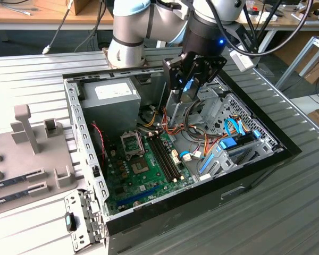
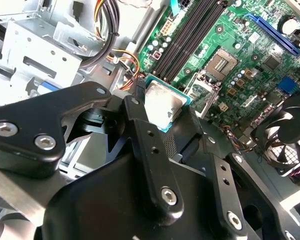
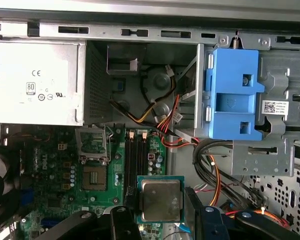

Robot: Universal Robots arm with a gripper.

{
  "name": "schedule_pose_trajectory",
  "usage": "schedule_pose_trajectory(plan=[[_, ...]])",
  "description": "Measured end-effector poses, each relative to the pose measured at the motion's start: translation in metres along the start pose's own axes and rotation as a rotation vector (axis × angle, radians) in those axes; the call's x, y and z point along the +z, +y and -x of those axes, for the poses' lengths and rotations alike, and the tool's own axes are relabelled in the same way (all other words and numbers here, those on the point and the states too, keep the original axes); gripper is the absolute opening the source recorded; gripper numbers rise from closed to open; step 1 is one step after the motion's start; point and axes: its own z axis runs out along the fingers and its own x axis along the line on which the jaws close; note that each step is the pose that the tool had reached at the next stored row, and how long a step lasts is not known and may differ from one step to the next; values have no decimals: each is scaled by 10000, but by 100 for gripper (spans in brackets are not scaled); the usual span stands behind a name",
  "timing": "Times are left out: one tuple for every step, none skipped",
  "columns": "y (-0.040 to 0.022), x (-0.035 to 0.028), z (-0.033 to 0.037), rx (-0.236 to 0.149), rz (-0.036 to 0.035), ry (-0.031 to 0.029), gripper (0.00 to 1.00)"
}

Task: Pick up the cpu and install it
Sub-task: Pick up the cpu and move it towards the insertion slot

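Observation:
The cpu (image 3: 161, 200), a small square chip with a silvery top and a green rim, is clamped between the black fingers (image 3: 124, 222) of my gripper (image 3: 161, 214). In the second wrist view the cpu (image 2: 162, 104) sits tilted in the gripper (image 2: 165, 120). In the exterior view the gripper (image 1: 188, 89) hangs above the open computer case (image 1: 202, 186), over its cable area to the right of the memory slots (image 1: 163, 154). The motherboard's square socket (image 1: 139, 167) lies open and bare, its metal frame (image 1: 131, 142) flipped up. In both wrist views the socket (image 3: 94, 177) (image 2: 221, 62) is off to one side of the chip.
A grey power supply (image 1: 109, 98) fills the case's back corner. Orange and yellow cables (image 3: 160, 117) run beside a blue drive bracket (image 3: 232, 95). A black fan (image 2: 285, 132) sits by the board. Grey holders (image 1: 26, 127) stand on the table at the exterior view's left.

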Motion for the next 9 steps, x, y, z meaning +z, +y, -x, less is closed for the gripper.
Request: schedule_pose_trajectory(plan=[[-3,2,-1,1,0,0,47],[-10,5,-1,0,0,0,47],[-14,7,-1,0,-1,0,47],[-18,9,-2,0,0,0,47],[-23,13,-2,0,0,0,47],[-27,16,-2,0,0,0,47],[-30,18,-3,0,-1,1,47],[-32,21,-3,0,0,0,47],[-35,24,-3,1,0,0,47]])
